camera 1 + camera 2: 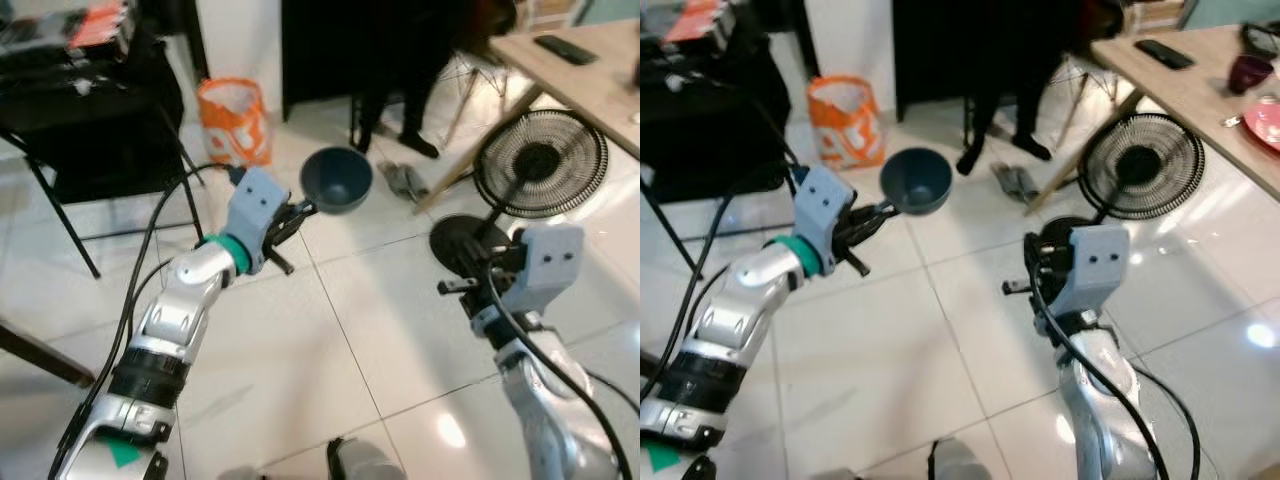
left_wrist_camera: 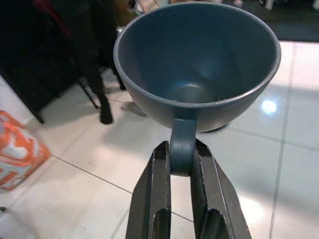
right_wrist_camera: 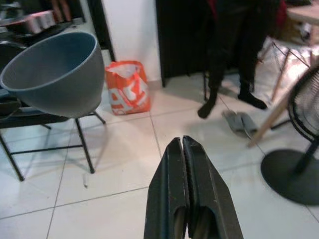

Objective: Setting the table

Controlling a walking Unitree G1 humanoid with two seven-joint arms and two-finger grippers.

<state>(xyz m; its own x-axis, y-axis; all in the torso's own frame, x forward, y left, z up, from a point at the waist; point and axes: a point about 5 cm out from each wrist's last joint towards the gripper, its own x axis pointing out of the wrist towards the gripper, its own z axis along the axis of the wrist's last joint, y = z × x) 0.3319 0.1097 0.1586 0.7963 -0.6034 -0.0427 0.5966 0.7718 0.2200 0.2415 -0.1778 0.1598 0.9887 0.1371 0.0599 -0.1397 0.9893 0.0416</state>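
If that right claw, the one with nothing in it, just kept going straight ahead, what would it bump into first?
Probably the person's legs or the black cabinet behind them: the shut right gripper points over open tile towards them. Depth is unclear.

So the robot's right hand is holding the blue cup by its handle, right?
Not quite: the left hand is holding the blue cup by its handle, as the left wrist view shows. The right hand is shut on nothing.
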